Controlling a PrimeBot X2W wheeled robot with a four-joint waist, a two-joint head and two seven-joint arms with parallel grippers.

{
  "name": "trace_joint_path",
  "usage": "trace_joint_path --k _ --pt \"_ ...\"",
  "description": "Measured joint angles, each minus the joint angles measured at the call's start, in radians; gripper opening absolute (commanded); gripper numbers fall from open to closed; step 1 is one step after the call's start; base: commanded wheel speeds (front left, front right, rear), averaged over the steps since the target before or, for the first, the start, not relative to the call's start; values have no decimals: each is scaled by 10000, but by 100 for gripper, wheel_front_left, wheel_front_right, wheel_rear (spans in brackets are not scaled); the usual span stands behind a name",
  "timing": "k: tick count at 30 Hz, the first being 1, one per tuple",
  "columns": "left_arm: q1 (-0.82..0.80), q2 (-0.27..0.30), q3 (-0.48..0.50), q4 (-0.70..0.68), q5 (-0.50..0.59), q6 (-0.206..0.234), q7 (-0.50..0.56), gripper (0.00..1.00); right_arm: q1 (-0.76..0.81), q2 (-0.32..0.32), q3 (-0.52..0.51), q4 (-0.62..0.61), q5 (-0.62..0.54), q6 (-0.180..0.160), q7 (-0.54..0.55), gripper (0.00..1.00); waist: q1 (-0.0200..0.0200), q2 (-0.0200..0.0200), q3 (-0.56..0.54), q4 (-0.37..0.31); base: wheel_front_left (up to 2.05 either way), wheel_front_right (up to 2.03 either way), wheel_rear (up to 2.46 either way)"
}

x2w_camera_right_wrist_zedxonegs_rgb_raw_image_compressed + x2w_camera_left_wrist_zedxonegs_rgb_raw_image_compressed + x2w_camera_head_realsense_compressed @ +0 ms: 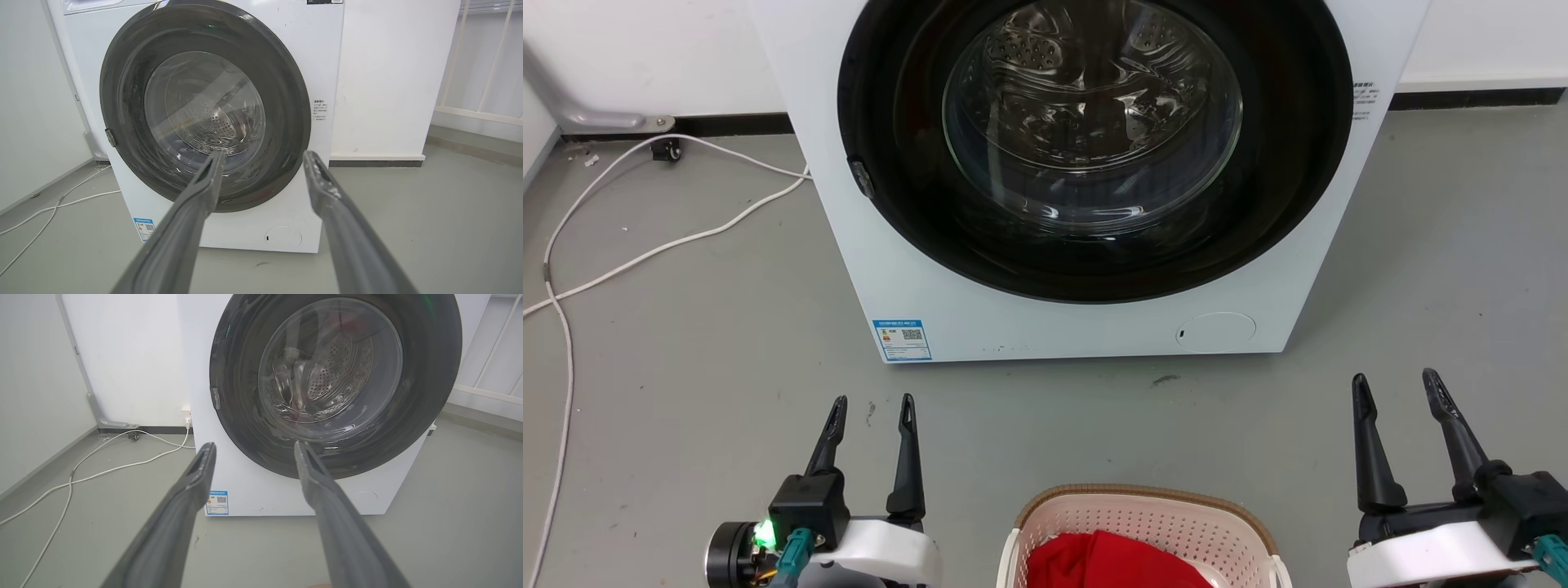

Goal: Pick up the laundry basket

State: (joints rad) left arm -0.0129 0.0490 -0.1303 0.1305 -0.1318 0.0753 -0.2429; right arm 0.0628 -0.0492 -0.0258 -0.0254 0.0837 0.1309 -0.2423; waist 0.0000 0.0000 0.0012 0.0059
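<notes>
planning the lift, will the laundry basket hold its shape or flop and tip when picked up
The laundry basket looks like moulded perforated plastic, so probably stiff and light. The red cloth inside looks soft, likely adding little weight. Lifted by one side of its rim, it may well tilt.

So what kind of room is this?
Probably a laundry room or utility corner: a front-loading washer on a grey floor, and a basket holding red cloth before it.
</notes>
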Motion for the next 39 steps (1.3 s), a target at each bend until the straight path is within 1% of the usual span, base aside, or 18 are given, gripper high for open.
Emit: trace_joint_path --k 12,24,39 --pt "58 0 -151 12 690 144 -173 100 89 0 65 -36 -558 0 -209 100 0 0 -58 -8 0 0 0" --pt "87 2 -140 138 654 142 -201 100 100 0 27 255 52 0 -211 100 0 0 -124 -9 0 0 0" --pt "89 2 -138 245 629 142 -201 100 100 0 35 382 316 0 -211 100 0 0 -87 -10 0 0 0"
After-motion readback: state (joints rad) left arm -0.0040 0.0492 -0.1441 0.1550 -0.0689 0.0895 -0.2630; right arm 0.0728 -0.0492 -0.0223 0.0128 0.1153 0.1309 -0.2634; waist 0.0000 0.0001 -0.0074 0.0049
